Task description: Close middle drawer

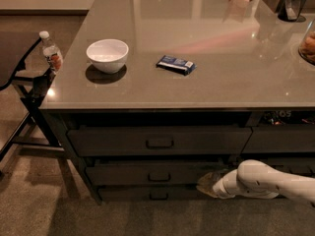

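The middle drawer (123, 173) is the dark grey-brown front with a small bar handle (159, 177), under the wide top drawer (157, 140). It stands only a little forward of the cabinet. My gripper (209, 183) is at the end of the white arm (261, 181), which comes in low from the right. The gripper sits against the right part of the middle drawer's front, at its lower edge. The slim bottom drawer (147, 194) shows just below it.
On the counter (221, 77) lie a white bowl (107, 54) and a blue packet (175, 64). A water bottle (51, 53) stands on a dark folding stand (29, 90) at the left. Another drawer front (280, 139) is to the right. Carpet floor lies in front.
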Controlling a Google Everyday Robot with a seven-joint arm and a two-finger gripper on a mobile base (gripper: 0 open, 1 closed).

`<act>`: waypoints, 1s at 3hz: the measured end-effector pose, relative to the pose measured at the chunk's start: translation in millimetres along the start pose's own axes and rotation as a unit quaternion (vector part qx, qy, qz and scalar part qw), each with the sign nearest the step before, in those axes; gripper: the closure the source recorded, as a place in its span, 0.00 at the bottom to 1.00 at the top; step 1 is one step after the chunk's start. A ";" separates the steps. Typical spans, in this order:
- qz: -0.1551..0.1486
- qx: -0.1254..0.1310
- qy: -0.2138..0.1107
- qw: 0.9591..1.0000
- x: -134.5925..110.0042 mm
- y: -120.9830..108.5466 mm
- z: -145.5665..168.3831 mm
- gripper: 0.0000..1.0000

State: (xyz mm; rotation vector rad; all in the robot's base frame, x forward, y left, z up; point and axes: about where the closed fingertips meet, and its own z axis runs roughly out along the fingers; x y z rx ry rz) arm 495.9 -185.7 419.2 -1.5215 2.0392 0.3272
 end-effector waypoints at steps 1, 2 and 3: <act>0.000 0.000 0.000 1.000 0.0 0.0 0.0 0.13; 0.000 0.000 0.000 1.000 0.0 0.1 0.1 0.00; 0.000 0.000 0.000 1.000 0.0 0.1 0.1 0.00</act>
